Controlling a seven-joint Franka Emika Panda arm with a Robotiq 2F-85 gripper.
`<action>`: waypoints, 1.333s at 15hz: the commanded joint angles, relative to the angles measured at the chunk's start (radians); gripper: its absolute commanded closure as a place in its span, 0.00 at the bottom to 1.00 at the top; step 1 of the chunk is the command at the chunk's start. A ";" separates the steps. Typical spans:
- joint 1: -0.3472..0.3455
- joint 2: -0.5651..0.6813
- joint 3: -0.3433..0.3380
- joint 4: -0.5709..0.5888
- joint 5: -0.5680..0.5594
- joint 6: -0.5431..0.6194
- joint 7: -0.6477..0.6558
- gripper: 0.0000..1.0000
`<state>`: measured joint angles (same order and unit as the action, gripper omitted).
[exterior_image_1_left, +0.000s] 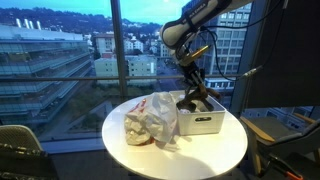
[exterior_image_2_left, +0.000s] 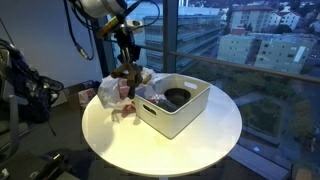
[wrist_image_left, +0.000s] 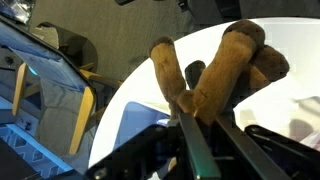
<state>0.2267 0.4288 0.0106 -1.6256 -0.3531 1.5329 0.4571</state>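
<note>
**Plush toy held over the bin**

Brown plush toy (wrist_image_left: 222, 65) pinched by its soft limbs in the hand (wrist_image_left: 195, 112), fingers drawn in narrow and clamped on the fabric. Toy hanging above the end of the white bin (exterior_image_2_left: 190, 112) nearest the crumpled plastic bag (exterior_image_2_left: 112, 95); whether clear of the rim, hard to tell. Dark round object (exterior_image_2_left: 178, 97) already lying inside the bin. Bin and bag side by side, touching or nearly so, on the round white desk (exterior_image_2_left: 160, 150).

Likely risks: slip of the toy, given a thin grip on yielding stuffing; loose legs snagging the bin wall on any sideways sweep, dragging or tipping the light bin; bag caught and pulled along if brushed.

Edges and room: bag near one rim of the desk, bin toward the opposite rim, bare surface in front. Open air above the bin for straight vertical travel. Window glass (exterior_image_1_left: 60, 60) close behind the desk, chair (wrist_image_left: 60, 100) beside it, little margin there
</note>
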 joint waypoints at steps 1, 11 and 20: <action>0.020 0.077 0.019 0.078 -0.041 -0.022 -0.057 0.94; 0.118 0.246 0.021 0.294 -0.107 -0.052 -0.082 0.94; 0.197 0.438 0.003 0.541 -0.143 -0.127 -0.132 0.94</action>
<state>0.3817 0.8006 0.0298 -1.2092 -0.4747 1.4728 0.3678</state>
